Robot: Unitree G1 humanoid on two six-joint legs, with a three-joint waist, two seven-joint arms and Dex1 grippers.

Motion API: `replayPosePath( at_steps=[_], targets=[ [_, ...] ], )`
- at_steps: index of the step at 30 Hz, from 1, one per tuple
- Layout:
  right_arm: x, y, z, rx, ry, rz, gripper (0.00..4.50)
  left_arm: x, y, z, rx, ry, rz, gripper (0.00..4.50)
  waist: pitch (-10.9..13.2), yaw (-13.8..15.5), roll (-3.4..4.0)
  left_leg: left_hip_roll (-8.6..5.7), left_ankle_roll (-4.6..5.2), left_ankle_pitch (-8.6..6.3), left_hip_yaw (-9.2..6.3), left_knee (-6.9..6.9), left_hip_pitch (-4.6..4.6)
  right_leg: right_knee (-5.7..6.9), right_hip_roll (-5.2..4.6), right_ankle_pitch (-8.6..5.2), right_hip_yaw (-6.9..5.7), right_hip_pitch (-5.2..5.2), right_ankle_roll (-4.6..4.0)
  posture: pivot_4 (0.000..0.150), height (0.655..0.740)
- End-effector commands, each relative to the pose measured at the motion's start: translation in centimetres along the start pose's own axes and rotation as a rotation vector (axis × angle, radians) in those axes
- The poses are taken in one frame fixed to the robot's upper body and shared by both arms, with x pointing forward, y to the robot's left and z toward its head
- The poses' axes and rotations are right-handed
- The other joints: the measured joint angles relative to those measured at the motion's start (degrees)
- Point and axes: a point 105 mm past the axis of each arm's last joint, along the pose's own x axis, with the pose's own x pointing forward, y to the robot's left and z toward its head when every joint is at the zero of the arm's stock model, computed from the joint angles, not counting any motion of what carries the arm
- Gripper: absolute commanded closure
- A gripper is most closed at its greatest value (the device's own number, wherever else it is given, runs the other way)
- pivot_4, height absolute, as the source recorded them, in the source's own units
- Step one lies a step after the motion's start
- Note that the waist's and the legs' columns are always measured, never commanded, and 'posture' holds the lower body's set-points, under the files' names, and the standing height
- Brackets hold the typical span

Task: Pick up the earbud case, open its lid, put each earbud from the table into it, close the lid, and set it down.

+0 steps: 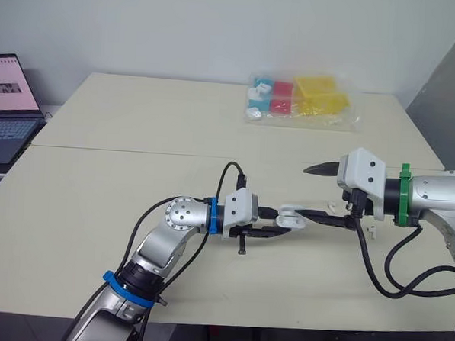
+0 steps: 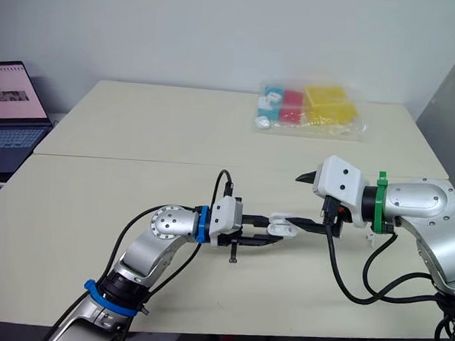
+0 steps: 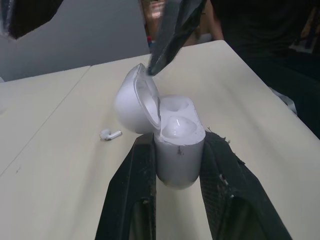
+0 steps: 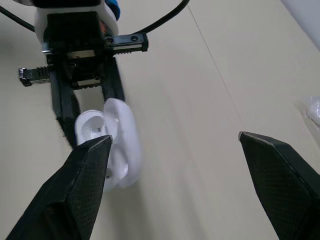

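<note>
Left wrist view looks along the left gripper, whose two black fingers are clamped on the lower body of the white earbud case, holding it upright well above the table. The case's lid is hinged back and stands open to one side. Two rounded wells show in the top of the body, and it is unclear whether anything sits in them. In the left eye view the left arm reaches forward from the near edge, bent at the elbow, with the case out ahead of it near the middle of the table. The right arm comes in from the right side, roughly level with the tabletop. The right gripper has its fingers spread wide apart, and the tip of the lower one touches the rim of the open lid. One white earbud lies on the table near the case. At the far side a clear plastic bag holds yellow, red and blue boxes. A laptop stands open off the table's left edge.
</note>
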Motion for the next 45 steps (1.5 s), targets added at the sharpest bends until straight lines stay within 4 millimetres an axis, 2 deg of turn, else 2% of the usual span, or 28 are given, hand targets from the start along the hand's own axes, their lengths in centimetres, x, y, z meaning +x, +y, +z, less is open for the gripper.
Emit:
replayPosePath(
  at_steps=[1, 3, 7, 9, 15, 21, 24, 35, 45],
  targets=[
    [-2.5, -0.5, 0.8, 0.035, -0.011, -0.048, 0.27, -0.5, 1.0, 0.8, -0.027, -0.048, 0.075, 3.71, 0.0, 0.03, 0.0, 0.0, 0.0, 0.0, 0.0, 0.0, -0.04, -0.01, 0.0, 0.0, 0.0, -0.02, 0.0, 0.15, 0.74],
    [-4.0, -1.3, 0.2, 0.102, 0.002, -0.128, 0.27, -0.8, 1.2, 0.7, -0.035, -0.051, 0.108, 3.71, 0.0, 0.1, 0.0, -0.01, 0.0, 0.0, 0.0, 0.01, -0.05, -0.03, -0.01, 0.0, 0.0, -0.01, 0.0, 0.15, 0.74],
    [-6.5, -1.7, -2.7, 0.235, 0.076, -0.286, 0.27, -1.2, 1.3, 0.6, -0.027, -0.043, 0.142, 3.71, 0.0, 0.25, -0.01, -0.01, 0.0, 0.0, -0.02, 0.0, -0.05, -0.03, -0.03, 0.0, -0.02, 0.0, 0.0, 0.15, 0.74],
    [-7.2, -1.7, -6.1, 0.367, 0.156, -0.454, 0.27, -1.5, 1.2, 0.5, -0.024, -0.041, 0.15, 3.71, -0.04, 0.29, -0.06, -0.01, 0.0, 0.0, 0.0, 0.0, -0.03, -0.01, -0.03, 0.0, 0.0, -0.01, 0.0, 0.15, 0.74],
    [-7.3, -1.3, -12.6, 0.656, 0.222, -0.776, 0.27, -0.9, 1.1, 0.8, -0.013, -0.058, 0.135, 3.71, -0.09, -0.16, 0.01, 0.01, 0.0, 0.0, 0.04, 0.01, 0.0, 0.1, 0.0, 0.02, 0.11, 0.01, 0.03, 0.15, 0.74],
    [-7.3, -1.5, -14.9, 0.718, 0.237, -0.886, 0.27, -0.5, 1.1, 0.8, -0.011, -0.059, 0.135, 3.71, -0.13, -0.13, 0.07, 0.0, 0.01, 0.02, 0.03, -0.04, 0.06, 0.04, 0.04, 0.02, 0.08, 0.01, 0.03, 0.15, 0.74],
    [-7.4, -1.1, -17.1, 0.8, 0.282, -0.922, 0.27, -0.7, 1.2, 0.6, -0.007, -0.051, 0.134, 3.71, -0.13, -0.13, 0.08, -0.01, 0.01, 0.01, 0.05, -0.08, 0.03, 0.0, 0.04, 0.02, 0.09, -0.02, 0.03, 0.15, 0.74],
    [-5.5, 0.7, -19.0, 0.869, 0.291, -0.86, 0.27, -0.6, 1.1, 0.5, -0.005, -0.042, 0.14, 3.71, -0.13, -0.13, 0.09, -0.01, 0.02, 0.01, 0.02, -0.08, 0.03, 0.02, 0.04, 0.02, 0.07, 0.0, 0.03, 0.15, 0.74],
    [-4.5, 0.9, -19.5, 0.864, 0.286, -0.862, 0.27, -0.5, 1.3, 0.4, -0.002, -0.036, 0.138, 3.71, -0.14, -0.19, 0.1, 0.0, 0.02, 0.01, 0.04, -0.07, 0.07, 0.04, 0.04, 0.02, 0.09, 0.01, 0.03, 0.15, 0.74]
  ],
)
